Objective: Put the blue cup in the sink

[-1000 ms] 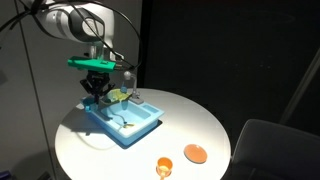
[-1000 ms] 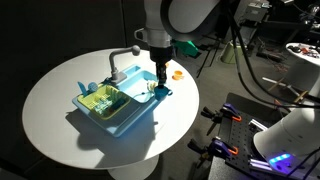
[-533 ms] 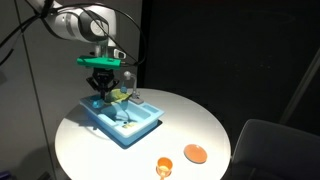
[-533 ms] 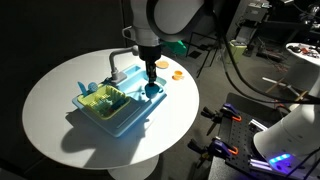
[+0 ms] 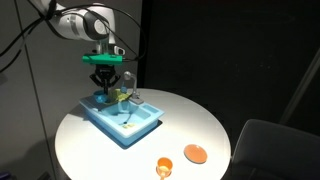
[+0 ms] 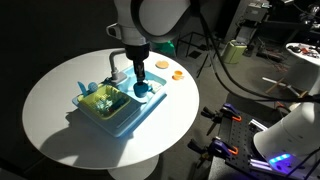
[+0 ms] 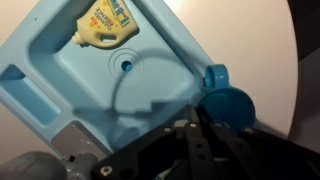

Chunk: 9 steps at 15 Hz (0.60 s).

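A round white table [image 6: 60, 130] fills the middle of both exterior views. Above it the robot arm [image 6: 150, 18] reaches down from the far side. On the left half of the tabletop sits the sink [image 6: 122, 118], a light-blue rectangular unit with a sunken basin. In the wrist view the basin floor [image 7: 110, 90] shows a small round drain hole [image 7: 125, 65], and a yellow printed item [image 7: 105, 20] lies at the basin's far edge. In an exterior view a yellow-green dish rack sits in the left part of the sink. The gripper [image 6: 139, 84] hangs over the right part of the sink with its fingers clenched on the blue cup [image 6: 142, 90]. From the wrist, the blue cup [image 7: 228, 103] sits at the basin's right rim with its open mouth towards the camera, partly over the sink and partly over the white tabletop. Whether it touches the rim cannot be told. A flat orange disc [image 5: 194, 154] and a small orange cup [image 5: 162, 167] rest near each other on the near right of the table, well apart from the sink.
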Each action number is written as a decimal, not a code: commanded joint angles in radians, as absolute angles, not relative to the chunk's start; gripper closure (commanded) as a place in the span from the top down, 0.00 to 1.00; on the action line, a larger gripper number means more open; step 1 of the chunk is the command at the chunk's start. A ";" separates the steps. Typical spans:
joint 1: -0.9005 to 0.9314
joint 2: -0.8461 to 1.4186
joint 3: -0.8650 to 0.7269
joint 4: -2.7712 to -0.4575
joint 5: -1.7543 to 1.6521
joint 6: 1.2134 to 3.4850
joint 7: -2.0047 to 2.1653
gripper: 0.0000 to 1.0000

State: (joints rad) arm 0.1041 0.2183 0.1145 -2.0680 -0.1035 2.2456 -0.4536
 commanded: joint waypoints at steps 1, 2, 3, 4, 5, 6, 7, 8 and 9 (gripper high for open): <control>0.104 0.244 0.127 -1.990 -0.118 2.211 -0.446 0.01; 0.104 0.245 0.129 -1.978 -0.116 2.210 -0.447 0.01; 0.105 0.247 0.132 -1.964 -0.113 2.207 -0.447 0.01; 0.106 0.248 0.134 -1.951 -0.114 2.205 -0.446 0.01; 0.106 0.248 0.137 -1.944 -0.112 2.205 -0.448 0.01; 0.104 0.246 0.140 -1.940 -0.104 2.201 -0.452 0.01; 0.103 0.242 0.142 -1.943 -0.099 2.200 -0.454 0.01; 0.102 0.240 0.144 -1.947 -0.096 2.199 -0.454 0.01; 0.101 0.239 0.144 -1.952 -0.095 2.200 -0.452 0.01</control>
State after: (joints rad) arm 0.1065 0.2324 0.1365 -1.9726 -0.1032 2.2292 -0.4536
